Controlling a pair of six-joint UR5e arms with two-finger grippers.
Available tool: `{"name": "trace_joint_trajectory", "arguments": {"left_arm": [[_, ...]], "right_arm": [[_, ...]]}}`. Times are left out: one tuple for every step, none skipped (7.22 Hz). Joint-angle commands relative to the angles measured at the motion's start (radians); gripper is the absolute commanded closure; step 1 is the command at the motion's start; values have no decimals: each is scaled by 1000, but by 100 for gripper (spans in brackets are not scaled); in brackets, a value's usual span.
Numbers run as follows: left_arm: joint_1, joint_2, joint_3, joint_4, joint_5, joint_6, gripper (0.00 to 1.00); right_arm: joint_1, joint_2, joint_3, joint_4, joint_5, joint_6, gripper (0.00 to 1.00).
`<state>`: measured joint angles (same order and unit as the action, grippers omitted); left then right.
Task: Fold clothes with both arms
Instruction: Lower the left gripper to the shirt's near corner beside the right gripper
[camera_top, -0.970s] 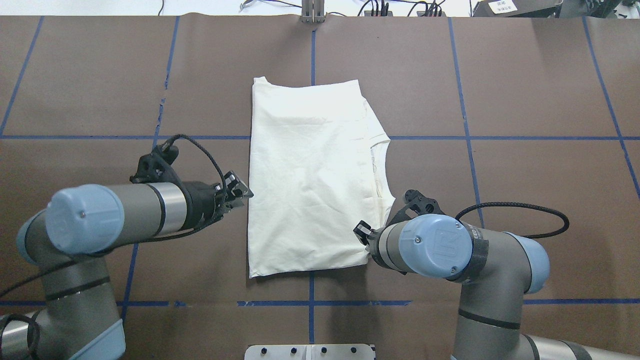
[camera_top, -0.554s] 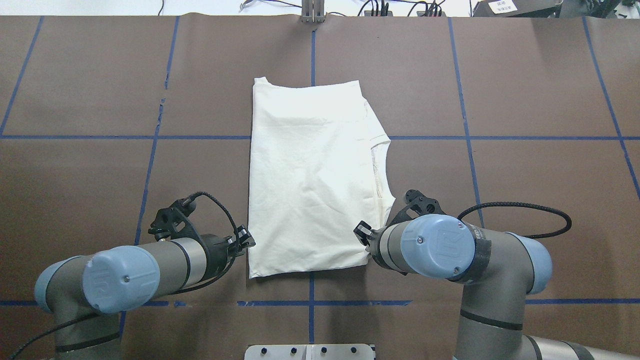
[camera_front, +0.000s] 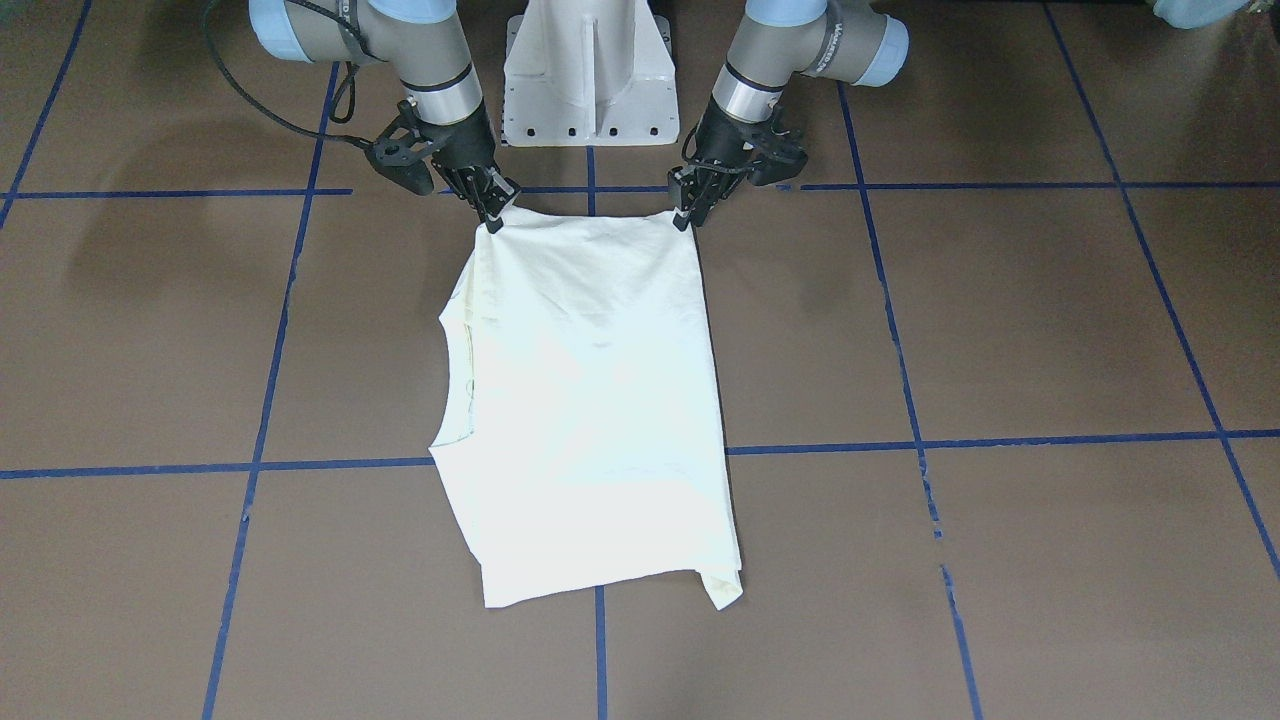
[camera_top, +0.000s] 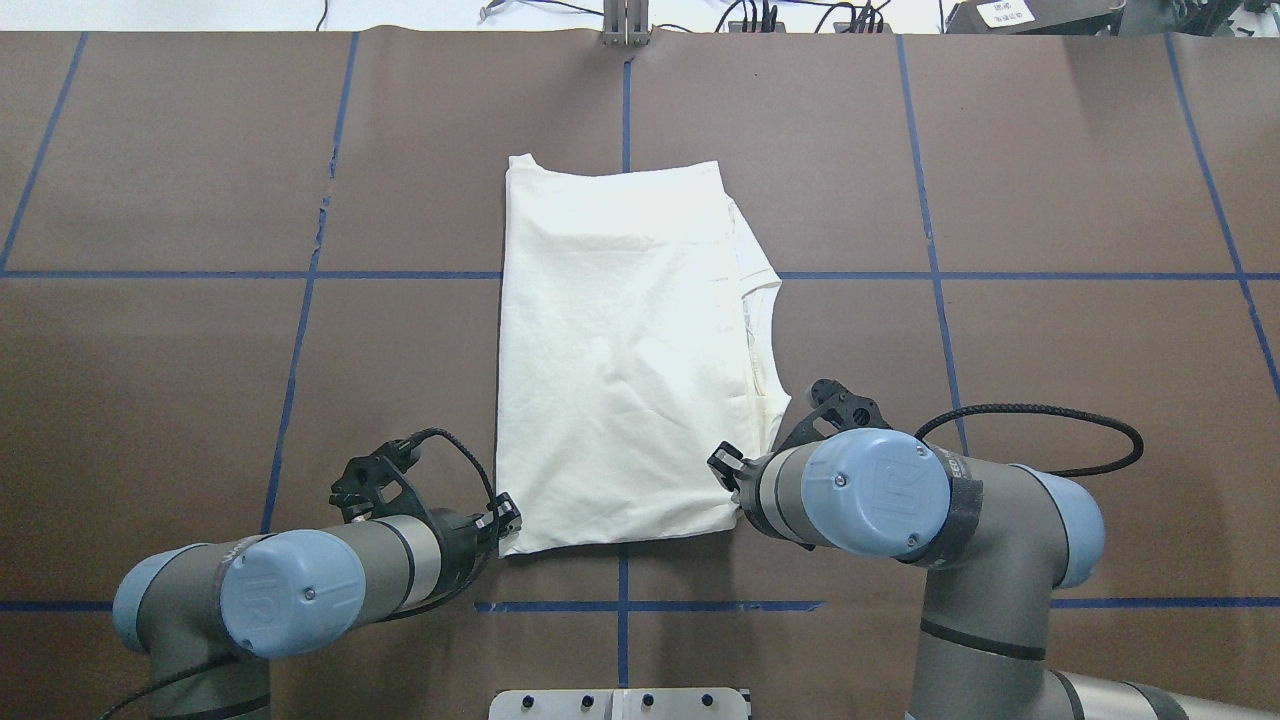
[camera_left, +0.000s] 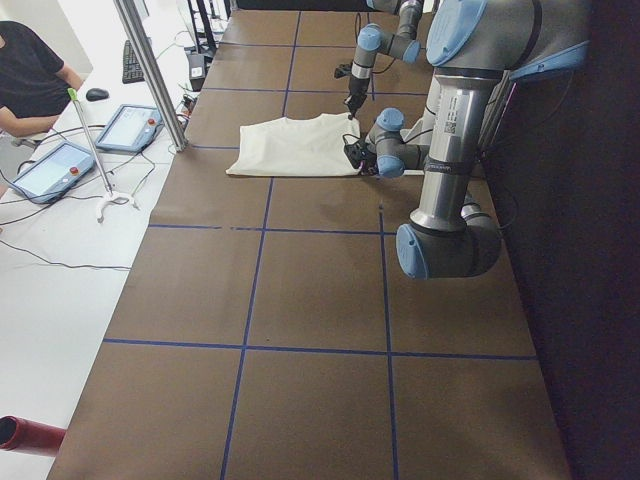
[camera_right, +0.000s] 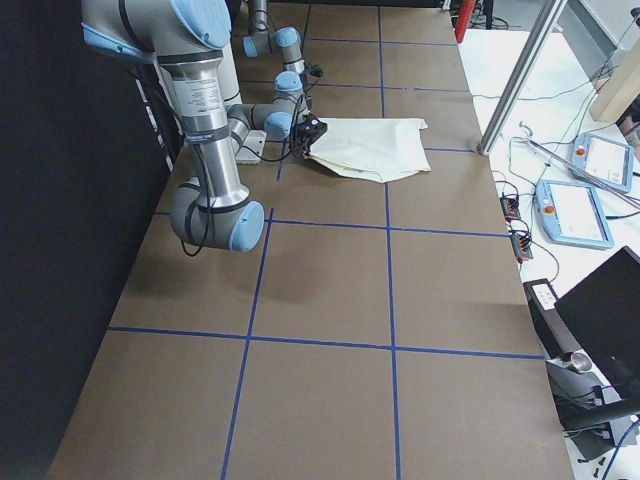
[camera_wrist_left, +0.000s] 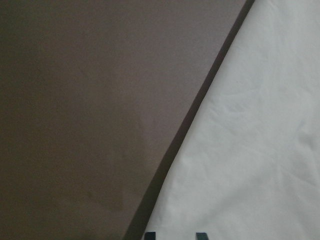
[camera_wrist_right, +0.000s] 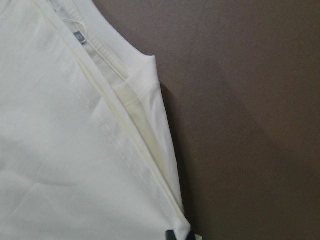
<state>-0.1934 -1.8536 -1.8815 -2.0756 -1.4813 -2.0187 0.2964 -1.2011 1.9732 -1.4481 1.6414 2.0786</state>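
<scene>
One cream-white T-shirt is lying folded flat at the middle of the brown bench, and my two hands are meeting its near edge. My right hand is pinching the near right corner, fingers almost together, while my left hand is sitting at the near left corner, fingers apart, gripping nothing. Blue tape lines are crossing the bench, and one white pedestal is standing behind my hands.

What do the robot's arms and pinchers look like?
The left arm and right arm are grey-silver tubes with light-blue round joint caps. Black cables loop by the wrists. The left gripper and right gripper are small black pincers.
</scene>
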Motion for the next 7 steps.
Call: {"name": "trace_joint_trajectory", "arguments": {"left_arm": [[5,-6,12,0,0,0,62],[9,-4,15,0,0,0,64],[9,-10,12,0,0,-8,77],[15,-12,13,0,0,-21,93],[18,-10,13,0,-4,-20,100],[22,-13,10,0,-4,-20,100],[20,-9,-22,2,-8,-18,100]], "right_arm": [[0,2,1,2,0,0,100],[0,3,1,2,0,0,100],[0,3,1,0,0,0,100],[-2,3,1,2,-2,2,100],[0,3,1,2,-2,2,100],[0,2,3,2,-2,2,100],[-3,2,7,2,-2,5,100]]}}
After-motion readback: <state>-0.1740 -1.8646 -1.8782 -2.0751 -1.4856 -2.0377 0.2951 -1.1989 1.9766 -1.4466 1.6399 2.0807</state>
